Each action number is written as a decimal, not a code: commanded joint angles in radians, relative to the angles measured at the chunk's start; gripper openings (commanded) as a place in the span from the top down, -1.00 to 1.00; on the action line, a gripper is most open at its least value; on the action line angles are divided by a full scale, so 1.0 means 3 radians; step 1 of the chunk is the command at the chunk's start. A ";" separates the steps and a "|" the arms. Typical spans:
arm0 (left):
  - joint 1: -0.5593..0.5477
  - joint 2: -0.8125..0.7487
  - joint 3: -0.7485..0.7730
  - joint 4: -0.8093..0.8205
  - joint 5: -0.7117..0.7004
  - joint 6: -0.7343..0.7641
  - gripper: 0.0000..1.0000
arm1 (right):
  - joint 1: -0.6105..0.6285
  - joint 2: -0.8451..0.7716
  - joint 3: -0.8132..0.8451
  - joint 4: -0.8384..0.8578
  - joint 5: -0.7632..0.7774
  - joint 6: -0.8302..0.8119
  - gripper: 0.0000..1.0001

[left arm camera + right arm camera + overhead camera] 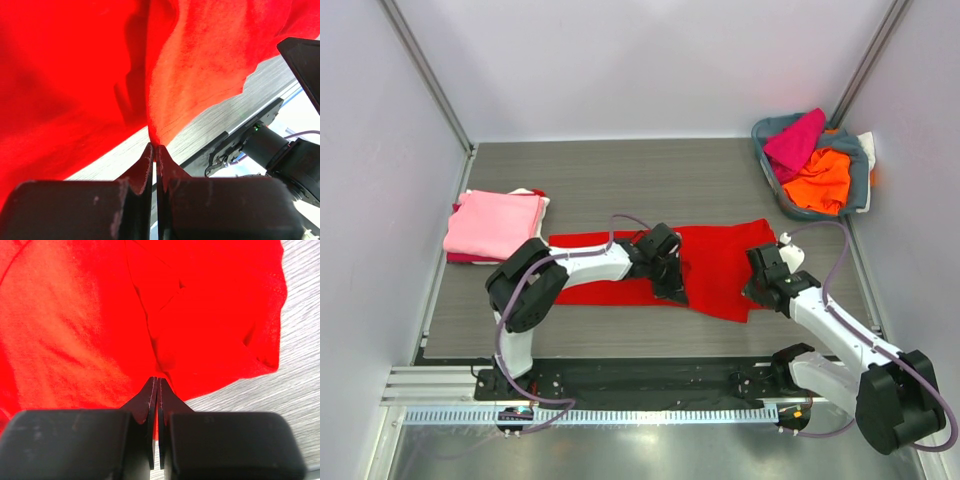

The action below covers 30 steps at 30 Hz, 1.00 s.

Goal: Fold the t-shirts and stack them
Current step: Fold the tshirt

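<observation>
Grey table (620,180) holds the red shirt (720,262); left gripper (154,149) and right gripper (155,381) each pinch its near edge. Best to lift both evenly, cloth taut.

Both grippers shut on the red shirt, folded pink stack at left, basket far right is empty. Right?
No, the basket is not empty: the top view shows a magenta shirt and an orange shirt in it. The rest holds: left gripper and right gripper are shut on the red shirt, and the folded pink stack lies at left.
</observation>
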State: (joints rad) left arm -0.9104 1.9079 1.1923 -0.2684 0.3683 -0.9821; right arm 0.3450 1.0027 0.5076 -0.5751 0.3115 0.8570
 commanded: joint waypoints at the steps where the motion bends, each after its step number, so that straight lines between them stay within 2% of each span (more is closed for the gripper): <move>1: 0.0054 -0.0208 -0.0052 -0.0041 0.0199 0.0083 1.00 | 0.0011 -0.0095 -0.0025 0.0076 0.0046 0.0073 0.89; 7: 0.0054 -0.0183 -0.0073 -0.0108 0.0250 0.0109 0.97 | 0.0011 -0.0065 0.0026 0.0076 0.0092 0.0084 0.88; 9: 0.0054 -0.0188 -0.0098 -0.0097 0.0265 0.0109 0.80 | 0.0011 -0.0060 0.0057 0.0076 0.0117 0.0083 0.89; 10: 0.0054 -0.0193 -0.0109 -0.0102 0.0270 0.0109 0.60 | 0.0011 -0.0055 0.0067 0.0076 0.0117 0.0084 0.88; 13: 0.0048 -0.0300 -0.0165 -0.0082 0.0199 0.0139 0.34 | 0.0011 -0.0060 0.0103 0.0076 0.0122 0.0078 0.89; 16: 0.0048 -0.0505 -0.0191 -0.0148 0.0011 0.0200 0.26 | 0.0011 -0.0054 0.0144 0.0076 0.0107 0.0073 0.92; 23: 0.0191 -0.0878 0.0009 -0.0817 -0.0501 0.0568 0.39 | 0.0011 -0.0004 0.0256 0.0076 0.0102 0.0007 0.98; 27: 0.0574 -0.1032 -0.0062 -0.0961 -0.0568 0.0768 0.48 | 0.0011 0.0037 0.0307 0.0107 0.0031 0.0017 0.98; 29: 0.0748 -0.1078 -0.0139 -0.0997 -0.0583 0.0824 0.64 | 0.0011 0.0053 0.0302 0.0148 -0.0046 0.0032 0.98; 30: 0.0911 -0.1083 -0.0165 -0.1018 -0.0649 0.0880 0.82 | 0.0016 0.0058 0.0287 0.0163 -0.0077 0.0048 0.98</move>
State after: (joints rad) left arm -0.7292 1.6146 1.1622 -0.5076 0.2321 -0.7933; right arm 0.3450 1.0145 0.5632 -0.5621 0.3019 0.8665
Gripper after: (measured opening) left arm 0.169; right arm 0.021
